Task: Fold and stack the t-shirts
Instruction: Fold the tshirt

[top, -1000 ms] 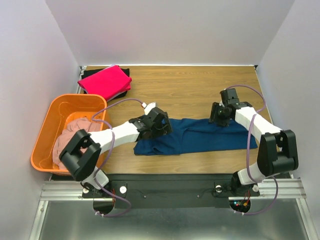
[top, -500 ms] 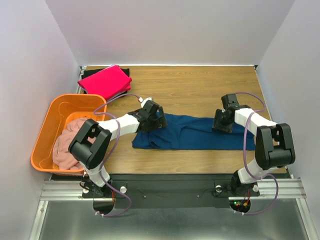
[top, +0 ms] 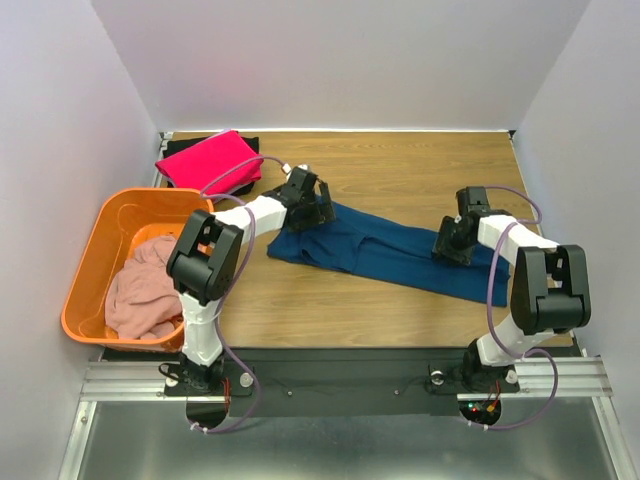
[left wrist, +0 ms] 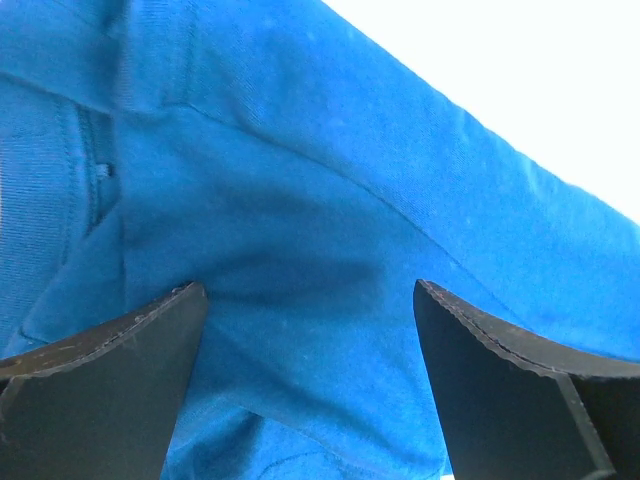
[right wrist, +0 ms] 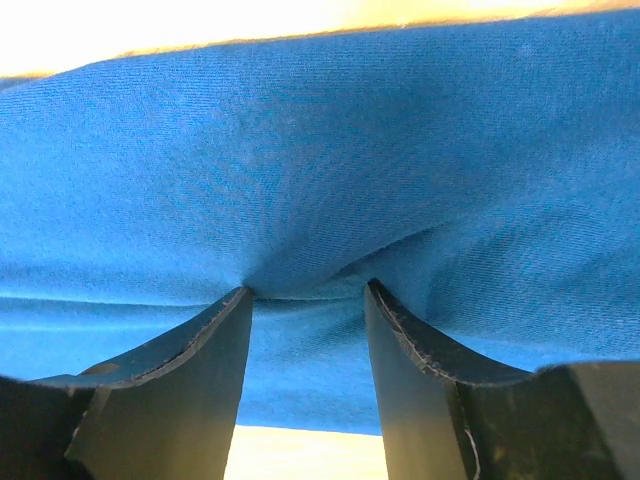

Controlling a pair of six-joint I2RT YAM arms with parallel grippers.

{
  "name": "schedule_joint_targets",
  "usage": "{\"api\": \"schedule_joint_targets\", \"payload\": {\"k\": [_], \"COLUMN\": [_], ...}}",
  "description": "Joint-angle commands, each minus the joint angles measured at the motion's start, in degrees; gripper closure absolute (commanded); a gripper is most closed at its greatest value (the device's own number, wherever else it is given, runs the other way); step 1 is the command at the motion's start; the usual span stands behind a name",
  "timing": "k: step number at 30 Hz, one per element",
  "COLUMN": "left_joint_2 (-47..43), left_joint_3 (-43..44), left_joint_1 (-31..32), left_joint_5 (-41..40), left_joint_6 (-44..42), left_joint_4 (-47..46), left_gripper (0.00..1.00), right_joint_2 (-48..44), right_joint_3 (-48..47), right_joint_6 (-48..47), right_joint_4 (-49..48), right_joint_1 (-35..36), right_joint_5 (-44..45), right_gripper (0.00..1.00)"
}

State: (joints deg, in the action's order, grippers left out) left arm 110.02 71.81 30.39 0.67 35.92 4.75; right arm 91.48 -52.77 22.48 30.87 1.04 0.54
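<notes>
The navy t-shirt (top: pixel 380 255) lies as a long, narrow band slanting across the table, its left end farther back. My left gripper (top: pixel 308 208) sits on that left end, its fingers wide open over the blue cloth (left wrist: pixel 300 150); the gripper (left wrist: pixel 310 300) holds nothing. My right gripper (top: pixel 452 243) rests on the shirt's right end. There its jaws (right wrist: pixel 308 290) stand partly apart, tips pressed into the puckered cloth (right wrist: pixel 320 150). A bright pink t-shirt (top: pixel 208 160) lies folded on a black one (top: pixel 248 146) at the back left.
An orange basket (top: pixel 85 270) stands at the left table edge with a pale pink t-shirt (top: pixel 140 290) heaped inside. White walls close in the table at the back and both sides.
The left gripper has moved toward the back left and the right gripper slightly to the right. The navy shirt has swung with them from level to slanted.
</notes>
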Motion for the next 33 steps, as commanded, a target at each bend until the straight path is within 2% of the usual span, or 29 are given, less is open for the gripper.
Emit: {"api": "schedule_joint_targets", "payload": {"k": [1, 3, 5, 12, 17, 21, 24, 27, 30, 33], "left_joint_2": [6.43, 8.80, 13.53, 18.83, 18.48, 14.27, 9.35, 4.69, 2.22, 2.83], "left_joint_3": [6.57, 10.35, 18.76, 35.91, 42.88, 38.86, 30.25, 17.53, 10.49, 8.26], "left_joint_1": [-2.53, -2.53, -2.62, -3.41, -3.50, -3.50, -3.41, -2.97, -2.71, -2.71], "left_joint_5": [-2.78, -2.78, -2.95, -3.13, -1.81, -0.93, 2.58, 6.79, 8.29, 9.61], "left_joint_6": [-5.86, -7.26, -8.49, -11.66, -11.67, -9.65, -6.93, -4.38, -2.53, -2.17], "left_joint_4": [6.75, 8.24, 10.35, 14.14, 15.99, 16.08, 14.33, 10.55, 7.39, 6.50], "left_gripper": [0.02, 0.02, 0.02, 0.02, 0.02, 0.02, 0.02, 0.02, 0.02, 0.02], "right_joint_2": [-0.51, -2.53, -5.24, -10.88, -6.69, -0.97, 2.46, 4.32, 4.58, 4.32], "right_joint_3": [1.36, 1.36, 0.66, -6.36, -9.80, -10.42, -9.72, -8.49, -7.09, -4.54], "right_joint_6": [-0.86, -0.60, -0.16, -0.86, -2.52, -4.63, -6.22, -7.10, -7.45, -7.19], "right_joint_4": [-0.02, 0.41, 1.20, 5.34, 5.60, 5.08, 3.68, 2.44, 1.83, 1.65], "right_joint_1": [-2.36, -2.36, -2.36, -2.36, -2.36, -2.44, -2.44, -2.53, -2.53, -2.53], "right_joint_5": [1.67, -2.35, -4.39, -9.32, -7.22, -5.37, -3.27, -3.26, -3.78, -5.36], "right_gripper": [0.45, 0.45, 0.44, 0.42, 0.41, 0.42, 0.42, 0.43, 0.43, 0.43]}}
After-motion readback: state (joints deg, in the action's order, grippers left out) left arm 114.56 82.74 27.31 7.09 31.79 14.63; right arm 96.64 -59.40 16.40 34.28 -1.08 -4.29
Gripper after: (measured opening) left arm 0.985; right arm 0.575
